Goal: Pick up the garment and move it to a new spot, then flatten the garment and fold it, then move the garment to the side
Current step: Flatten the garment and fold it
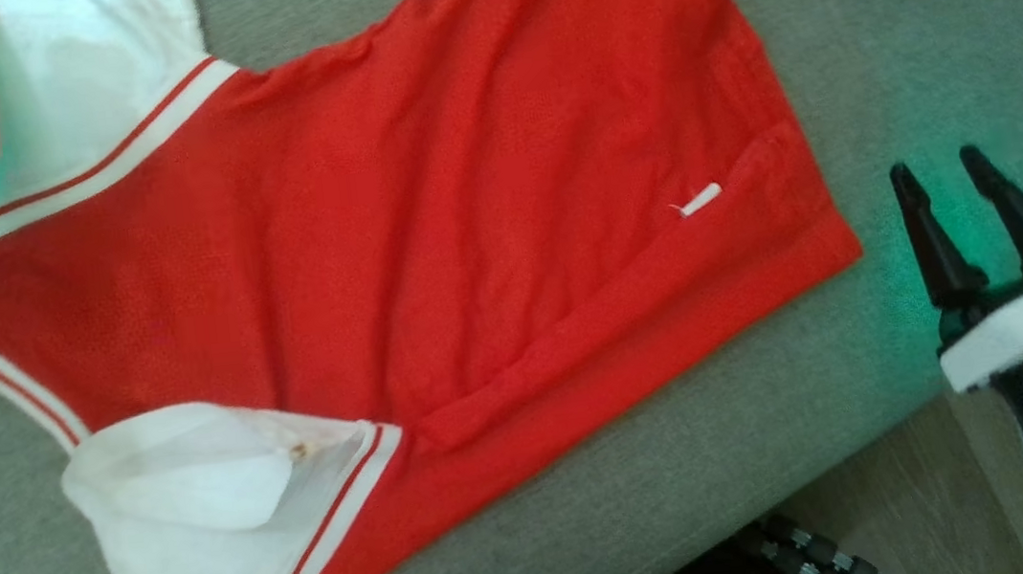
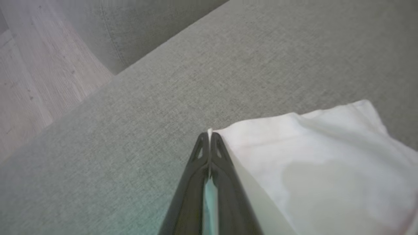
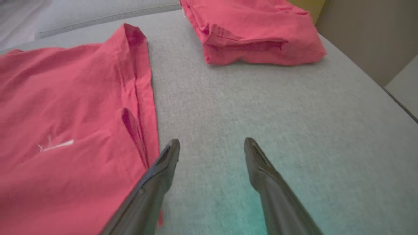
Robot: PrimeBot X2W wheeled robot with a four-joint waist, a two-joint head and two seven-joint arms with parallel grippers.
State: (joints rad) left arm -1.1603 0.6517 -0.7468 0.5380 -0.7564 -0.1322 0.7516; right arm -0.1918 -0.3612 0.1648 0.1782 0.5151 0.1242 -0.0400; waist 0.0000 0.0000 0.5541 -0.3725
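The red garment (image 1: 427,220) lies spread across the grey sofa cushion (image 1: 926,37), its white, red-striped sleeves towards the robot's left and its hem towards the right. In the left wrist view, the left gripper (image 2: 209,135) has its fingers pressed together, pinching a thin edge of the white sleeve (image 2: 320,156) at the corner, with the cloth resting on the cushion. The right gripper (image 1: 934,162) hangs over bare cushion just beside the hem, fingers spread apart and grasping nothing. A folded red cloth (image 3: 258,29) sits further back on the cushion, apart from the garment.
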